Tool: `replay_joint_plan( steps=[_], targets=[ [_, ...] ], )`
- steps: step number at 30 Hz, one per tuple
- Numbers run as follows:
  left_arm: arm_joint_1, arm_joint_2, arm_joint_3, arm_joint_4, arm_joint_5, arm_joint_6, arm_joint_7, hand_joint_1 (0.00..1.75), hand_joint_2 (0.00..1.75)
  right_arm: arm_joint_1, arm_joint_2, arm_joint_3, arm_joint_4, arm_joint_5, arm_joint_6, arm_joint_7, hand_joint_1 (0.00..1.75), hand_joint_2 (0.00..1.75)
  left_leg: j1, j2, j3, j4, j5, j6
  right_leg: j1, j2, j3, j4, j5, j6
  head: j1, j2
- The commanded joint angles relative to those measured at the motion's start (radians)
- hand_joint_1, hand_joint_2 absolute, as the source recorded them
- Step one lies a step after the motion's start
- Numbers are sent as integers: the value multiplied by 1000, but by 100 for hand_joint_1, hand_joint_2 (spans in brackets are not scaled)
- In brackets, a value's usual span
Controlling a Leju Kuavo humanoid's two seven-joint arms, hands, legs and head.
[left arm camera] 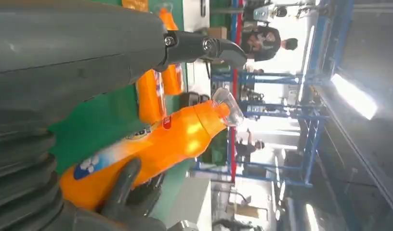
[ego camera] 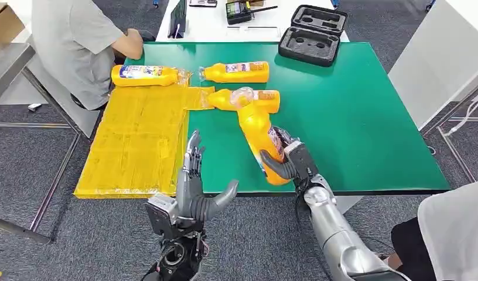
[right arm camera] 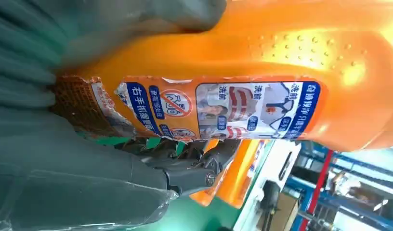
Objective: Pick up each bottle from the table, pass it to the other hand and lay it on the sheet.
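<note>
- Your right hand (ego camera: 286, 161) grips an orange bottle (ego camera: 257, 132) by its lower body, thumb wrapped across the front, cap tilted up and away toward the far side of the green table (ego camera: 354, 117).
- Right wrist view: that held bottle's label (right arm camera: 223, 108) is torn at the end by the palm, dark fingers (right arm camera: 199, 168) curl under it.
- Your left hand (ego camera: 193, 187) holds nothing: fingers straight and pointing up, thumb stuck out toward the right hand, hanging at the table's near edge beside the yellow sheet (ego camera: 137, 140).
- Left wrist view: the held bottle (left arm camera: 151, 149) sits just past the left thumb, clear cap (left arm camera: 228, 106) on its end. No contact between the left hand and the bottle.
- One bottle (ego camera: 146, 75) lies on its side at the sheet's far end.
- Two more bottles lie on the table: far one (ego camera: 236, 71), nearer one (ego camera: 266, 99) with its neck at the sheet's corner, right behind the held bottle's cap.
- Black case (ego camera: 313, 35) sits open at the table's far edge.
- Person in grey (ego camera: 78, 41) sits at the far left.
</note>
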Motion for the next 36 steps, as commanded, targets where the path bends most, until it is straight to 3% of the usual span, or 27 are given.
replay_joint_plan(
  steps=[1, 8, 10, 27, 36],
  targets=[
    [-97, -48, 139, 233, 67, -124, 3, 0, 175, 88, -90, 293, -198, -136, 84, 1, 175, 175, 1, -2, 4, -1, -1, -1, 1, -2, 4, -1, -1, -1, 0, 0],
    [-117, -60, 134, 265, 69, -155, 3, 0, 175, 63, -95, 415, -175, -152, 119, 1, 175, 175, 0, 0, 1, 0, -1, -1, 0, 0, 1, 0, -1, -1, 0, 0],
    [-131, -57, 139, 282, 77, -161, 3, 0, 175, 51, -93, 455, -151, -153, 116, 1, 175, 175, 2, 1, 7, 1, -3, -2, 2, 1, 7, -1, -3, -2, 0, 0],
    [-171, -57, 118, 404, 98, -184, 3, 0, 175, 25, -110, 540, -208, -148, 56, 1, 175, 175, 0, 0, 1, 0, -1, -1, 0, 0, 2, 0, -1, -1, 0, 0],
    [-162, -39, 115, 405, 112, -249, 3, 0, 175, 7, -139, 521, -237, -154, 0, 1, 175, 175, 0, 1, 3, 0, -1, -1, 0, 0, 3, 0, -1, -1, 0, 0]
  ],
)
